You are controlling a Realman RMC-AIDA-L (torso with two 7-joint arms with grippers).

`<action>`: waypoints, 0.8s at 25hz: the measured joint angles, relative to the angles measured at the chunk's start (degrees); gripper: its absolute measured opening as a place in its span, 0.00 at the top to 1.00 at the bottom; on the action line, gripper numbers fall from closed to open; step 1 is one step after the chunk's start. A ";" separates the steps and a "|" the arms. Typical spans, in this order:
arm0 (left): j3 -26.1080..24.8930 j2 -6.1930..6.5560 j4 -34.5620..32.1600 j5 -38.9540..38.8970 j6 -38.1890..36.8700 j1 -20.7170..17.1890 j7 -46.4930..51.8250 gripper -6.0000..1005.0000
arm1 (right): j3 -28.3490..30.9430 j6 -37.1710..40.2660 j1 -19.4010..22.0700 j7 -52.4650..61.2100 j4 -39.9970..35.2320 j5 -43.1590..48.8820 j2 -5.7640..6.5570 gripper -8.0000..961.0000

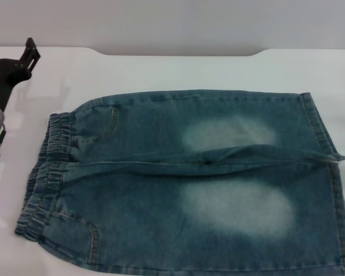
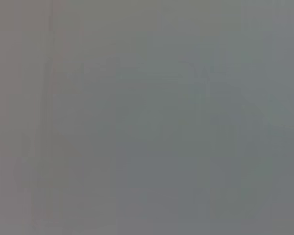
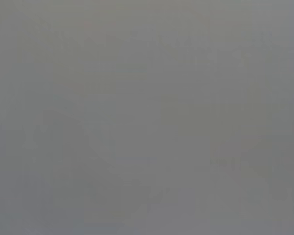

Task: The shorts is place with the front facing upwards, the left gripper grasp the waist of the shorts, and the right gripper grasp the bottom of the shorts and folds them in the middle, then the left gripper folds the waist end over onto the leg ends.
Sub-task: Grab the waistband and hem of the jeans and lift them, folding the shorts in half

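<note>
A: Fig. legend, head view. One pair of shorts [image 1: 190, 178] lies flat on the white counter [image 1: 161, 69], spread from 9 to 3 o'clock, front face up w/ two pale faded patches. Waist of the shorts [image 1: 46, 172] sits at 9 o'clock; bottom of the shorts [image 1: 328, 172] at 3 o'clock.

B: Pincers?

A: One visible. The left pincer [image 1: 11, 54] hangs at approx. 10 o'clock, off the cloth, well apart from the waist, its two black fingers spread, holding nothing. The right pincer is out of sight, so its state can't be given. Both wrist views show plain grey, no detail.

B: Progress?

A: Judged at the start. Shorts are laid out as asked; no grasp made, no fold made. Left to do: grasp waist w/ left, grasp bottom w/ right, fold lengthwise in the middle, then bring the waist end onto the leg ends.

B: Counts?

A: Shorts: 1. Legs: 2, meeting along a raised seam ridge thru the centre. Faded patches: 2. Front pockets seen: 2, near the waist. Hems: 2, the near one partly cut by the frame edge. Pincers in view: 1.
</note>
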State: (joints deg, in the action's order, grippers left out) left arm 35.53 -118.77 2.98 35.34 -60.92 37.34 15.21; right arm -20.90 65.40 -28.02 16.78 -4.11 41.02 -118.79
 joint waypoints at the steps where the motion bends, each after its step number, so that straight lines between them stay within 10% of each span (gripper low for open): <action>1: -0.06 0.07 -0.27 -0.01 -0.03 -0.29 0.01 0.16 | 0.00 0.16 -0.17 0.19 0.09 -0.02 -0.04 0.54; 14: 6.04 0.56 -5.33 0.00 -2.20 -4.41 11.00 0.17 | -0.58 1.19 -1.71 3.86 2.29 0.34 -0.12 0.54; 17: 24.79 1.56 -18.83 0.02 -1.85 -7.69 29.75 0.17 | -0.80 2.12 -0.56 7.01 1.57 0.53 0.02 0.54; 20: 32.42 3.03 -25.34 0.27 -1.32 -8.78 37.51 0.17 | -1.24 2.25 0.79 8.39 1.29 0.66 0.08 0.54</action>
State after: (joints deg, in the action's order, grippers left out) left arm 67.95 -115.73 -22.36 35.61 -62.24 28.56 52.72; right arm -22.15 67.65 -27.23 25.17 -2.82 41.68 -118.71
